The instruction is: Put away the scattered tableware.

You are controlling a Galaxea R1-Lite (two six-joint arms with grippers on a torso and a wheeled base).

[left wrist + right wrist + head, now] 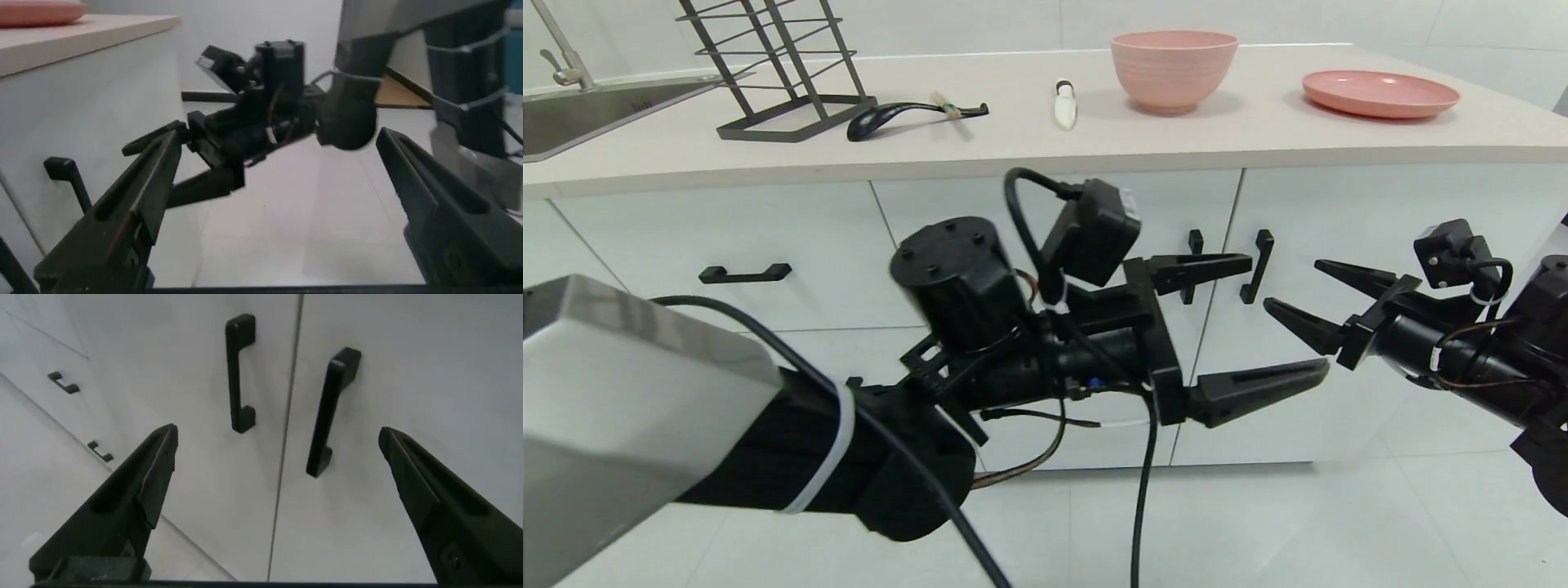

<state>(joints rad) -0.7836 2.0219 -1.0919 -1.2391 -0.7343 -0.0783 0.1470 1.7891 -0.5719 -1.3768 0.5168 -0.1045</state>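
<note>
– Left pincer point(1288, 314) of mine, seen from the head: spread wide, holding nothing, low before the white cupboard doors point(1380, 212); my right pincer point(1291, 284) is likewise spread and bare, its tips just beside the left one's.
– And the tableware?
– All up on the counter point(1258, 135): a pink bowl point(1174, 69); a pink plate point(1380, 92) to its right; a small white utensil point(1064, 106) left of the bowl; a black spoon point(874, 121) with a pale wooden stick point(949, 104) across its handle, beside the wire rack point(796, 120); a sink point(596, 114) farthest left.
– Your left wrist?
– My left fingers point(131, 204) gape; between them I see the right pincer, jaws parted; the plate's rim sits on the counter.
– Your right wrist?
– My right fingers point(122, 506) stand wide apart, facing two black door handles point(239, 371), touching neither.
</note>
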